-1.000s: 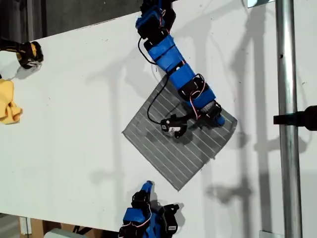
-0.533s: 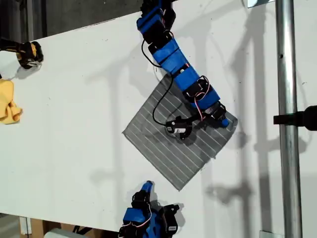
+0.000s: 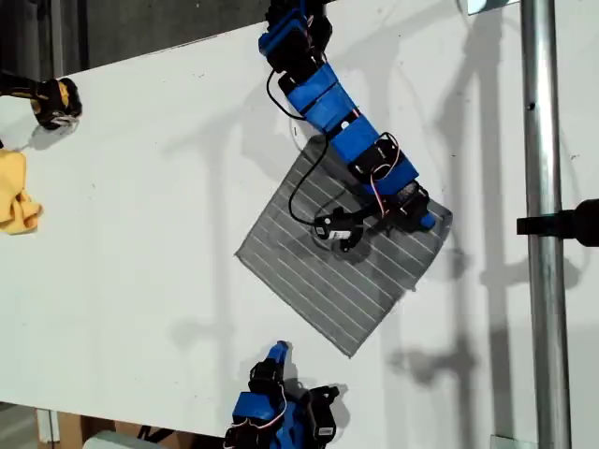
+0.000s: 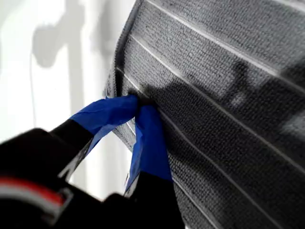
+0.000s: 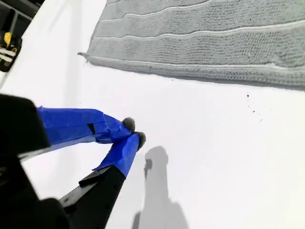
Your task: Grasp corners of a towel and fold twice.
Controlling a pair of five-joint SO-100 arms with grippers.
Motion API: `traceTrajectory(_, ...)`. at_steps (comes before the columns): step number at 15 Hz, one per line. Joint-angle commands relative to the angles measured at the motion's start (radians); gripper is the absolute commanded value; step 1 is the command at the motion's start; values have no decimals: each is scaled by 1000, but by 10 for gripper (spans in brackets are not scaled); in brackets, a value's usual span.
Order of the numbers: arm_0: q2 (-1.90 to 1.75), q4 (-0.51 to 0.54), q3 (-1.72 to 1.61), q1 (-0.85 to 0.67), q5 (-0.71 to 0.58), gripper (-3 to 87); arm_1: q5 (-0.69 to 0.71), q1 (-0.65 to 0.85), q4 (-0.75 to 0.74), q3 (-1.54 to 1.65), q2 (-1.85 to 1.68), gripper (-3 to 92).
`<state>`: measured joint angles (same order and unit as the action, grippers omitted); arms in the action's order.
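The towel [image 3: 323, 276], grey with thin white stripes, lies flat as a diamond on the white table [image 3: 140, 262]. My first gripper [image 3: 426, 222] reaches in from the far edge and is shut on the towel's edge by the corner at the exterior view's right. In the first wrist view its blue fingertips [image 4: 143, 119] pinch a raised ridge of towel [image 4: 228, 95]. My second gripper [image 3: 278, 353] rests near the table's near edge, shut on nothing. It [image 5: 133, 132] is a short way off the towel [image 5: 200, 33], whose corner [image 5: 83, 56] lies flat.
A plain yellow cloth [image 3: 17, 192] and a yellow-and-black tool [image 3: 54, 101] sit at the exterior view's left. A metal pole [image 3: 543, 281] with a black clamp [image 3: 566, 224] runs down that view's right. The first arm's links and cable lie over the towel's upper part.
My first gripper has moved a little toward the exterior view's right, and the towel has slid that way with it. The second arm has not moved.
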<state>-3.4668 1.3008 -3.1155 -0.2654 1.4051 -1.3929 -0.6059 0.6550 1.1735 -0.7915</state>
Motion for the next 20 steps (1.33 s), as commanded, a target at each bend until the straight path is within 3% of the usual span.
traceTrajectory(1, -8, -15, -3, 12, -6, -15, -37, -40, 26, 140, -74, -2)
traceTrajectory(9, -8, -15, -3, 11, -3, -15, -95, -55, 267, 391, -219, -2)
traceTrajectory(16, -8, -15, -3, 8, 0, -15, -95, 23, 445, 560, -500, -2)
traceTrajectory(20, -8, -15, -3, 0, 2, -15, -44, 51, 446, 442, -675, 86)
